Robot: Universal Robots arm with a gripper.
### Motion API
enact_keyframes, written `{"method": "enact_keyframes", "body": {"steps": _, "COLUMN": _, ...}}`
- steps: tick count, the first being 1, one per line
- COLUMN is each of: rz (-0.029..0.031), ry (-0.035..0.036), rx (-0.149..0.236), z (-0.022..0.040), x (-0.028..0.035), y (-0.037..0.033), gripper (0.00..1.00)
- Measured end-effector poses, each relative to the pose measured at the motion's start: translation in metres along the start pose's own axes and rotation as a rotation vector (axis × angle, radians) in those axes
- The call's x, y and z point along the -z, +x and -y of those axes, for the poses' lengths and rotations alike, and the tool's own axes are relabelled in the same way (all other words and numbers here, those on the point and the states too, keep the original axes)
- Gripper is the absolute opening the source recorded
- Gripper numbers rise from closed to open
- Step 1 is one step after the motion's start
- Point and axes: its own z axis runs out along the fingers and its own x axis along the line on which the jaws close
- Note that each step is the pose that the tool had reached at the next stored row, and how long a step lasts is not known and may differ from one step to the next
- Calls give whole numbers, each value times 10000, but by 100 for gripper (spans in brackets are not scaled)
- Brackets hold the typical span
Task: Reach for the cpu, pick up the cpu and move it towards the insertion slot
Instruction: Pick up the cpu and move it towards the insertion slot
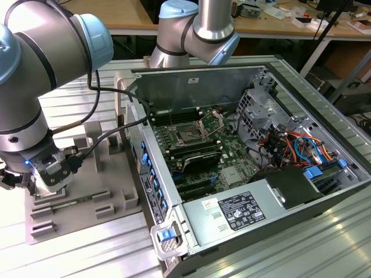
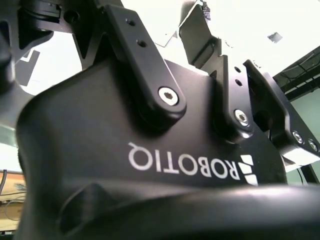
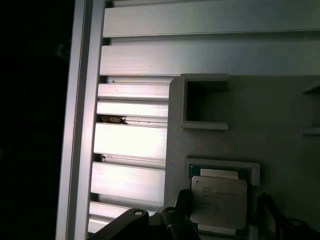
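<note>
The cpu [image 3: 218, 201], a small pale silvery square, lies flat in a framed pocket of the grey tray [image 3: 280, 125] in the first wrist view. My gripper [image 3: 225, 217] is open and straddles it, one dark finger [image 3: 181, 212] at the chip's edge and the other finger [image 3: 270, 215] a little apart from it. In the exterior view the gripper [image 1: 49, 176] hangs low over the tray [image 1: 110, 194] at the exterior view's left. The insertion slot [image 1: 188, 135], with its metal frame [image 1: 211, 120] hinged up, sits on the green board inside the open computer case. The gripper's black housing [image 2: 150, 150] and linkages show in the second wrist view.
A long green memory stick [image 1: 75, 201] lies on the tray near the gripper. The case's metal side wall [image 1: 148, 174] stands between tray and board. Inside the case are a power supply [image 1: 237, 211] and bundled cables [image 1: 290, 147]. A ribbed aluminium table [image 3: 130, 140] lies beside the tray.
</note>
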Motion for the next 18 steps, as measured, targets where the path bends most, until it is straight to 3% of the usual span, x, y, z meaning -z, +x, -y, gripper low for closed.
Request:
{"method": "enact_keyframes", "body": {"steps": 1, "rz": 3, "ry": -34, "rx": 7, "z": -1, "x": -2, "y": 0, "gripper": 64}}
{"method": "enact_keyframes", "body": {"steps": 3, "rz": 19, "ry": -285, "rx": 73, "z": -3, "x": -13, "y": 6, "gripper": 64}}
{"method": "enact_keyframes", "body": {"steps": 4, "rz": 21, "ry": -315, "rx": 84, "z": -2, "x": -14, "y": 14, "gripper": 64}}
{"method": "enact_keyframes", "body": {"steps": 8, "rz": 19, "ry": -296, "rx": 95, "z": 2, "x": -14, "y": 40, "gripper": 64}}
{"method": "enact_keyframes", "body": {"steps": 10, "rz": 8, "ry": -149, "rx": 107, "z": 2, "x": -18, "y": 41, "gripper": 64}}
{"method": "enact_keyframes", "body": {"steps": 12, "rz": -4, "ry": -58, "rx": 112, "z": 3, "x": -23, "y": 40, "gripper": 64}}
{"method": "enact_keyframes", "body": {"steps": 18, "rz": -5, "ry": -57, "rx": 112, "z": 5, "x": -58, "y": 34, "gripper": 64}}
